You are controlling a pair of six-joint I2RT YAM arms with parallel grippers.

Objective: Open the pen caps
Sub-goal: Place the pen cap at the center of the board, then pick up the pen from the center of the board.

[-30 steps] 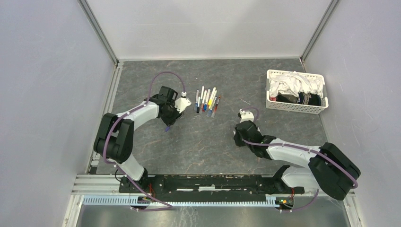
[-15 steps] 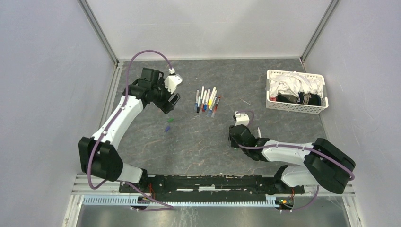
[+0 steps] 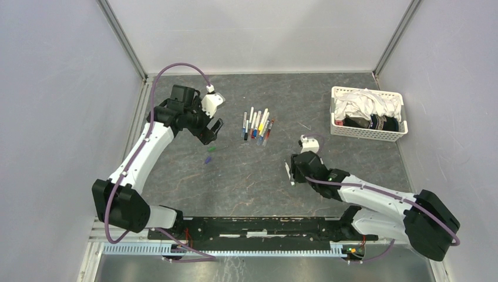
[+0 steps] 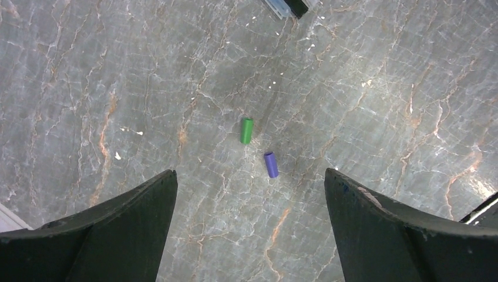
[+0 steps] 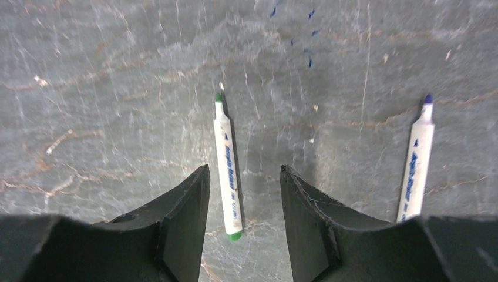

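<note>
Two loose pen caps lie side by side on the grey table, a green cap (image 4: 246, 130) (image 3: 211, 149) and a purple cap (image 4: 271, 164) (image 3: 207, 159). My left gripper (image 4: 251, 173) (image 3: 212, 130) hangs above them, open wide and empty. My right gripper (image 5: 244, 168) (image 3: 291, 173) is open low over an uncapped green-tipped pen (image 5: 227, 170), which lies on the table between the fingers, touching neither. A second uncapped pen with a purple-blue tip (image 5: 416, 158) lies to its right. Several capped pens (image 3: 257, 126) sit in a row at mid-table.
A white basket (image 3: 336, 120) holding cloth stands at the back right. Small blue ink dots (image 5: 292, 29) mark the table beyond the green pen. Grey walls close in both sides and the back.
My left gripper rose, opening wide; the green cap now lies beside the purple one. My right gripper opened and the green pen lies free.
</note>
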